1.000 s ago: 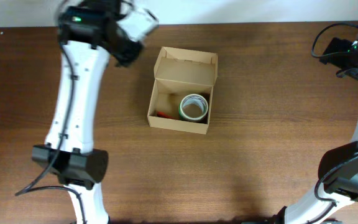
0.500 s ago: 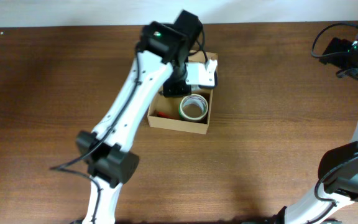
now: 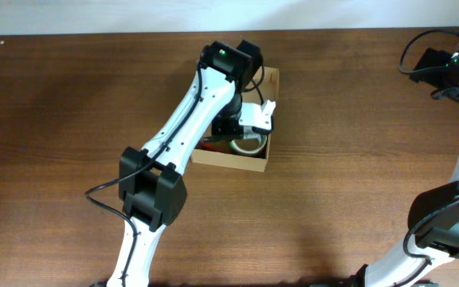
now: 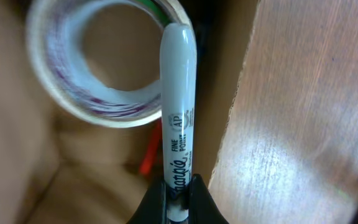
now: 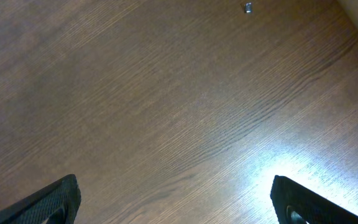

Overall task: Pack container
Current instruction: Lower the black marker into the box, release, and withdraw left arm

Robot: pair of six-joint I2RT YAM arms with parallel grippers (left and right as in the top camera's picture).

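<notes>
- While the left gripper [image 4: 179, 188] pinches the lower end of a white marker [image 4: 178, 106] between its dark fingertips, the marker's barrel points away from the wrist and over the inside of the box [image 3: 231, 160].
- The marker's far end overlaps the rim of a tape roll [image 4: 98, 62] that lies flat in the box (whether the two touch cannot be told).
- A thin red item [image 4: 148, 155] lies on the box floor just beside the roll, partly behind the marker.
- The box sits on the brown wooden table [image 3: 357, 159] around its middle and towards the far edge; its near wall and a bit of its flap [image 3: 272, 80] show round the left arm [image 3: 190, 119], which reaches across it from the near side.
- The right gripper [image 5: 179, 202] is well apart from the box, at the table's far right; its two fingers are spread wide at the bottom corners of its wrist view, with only bare wood between them.
- A small metal speck [image 5: 247, 7] lies on the table farther out in that view.
</notes>
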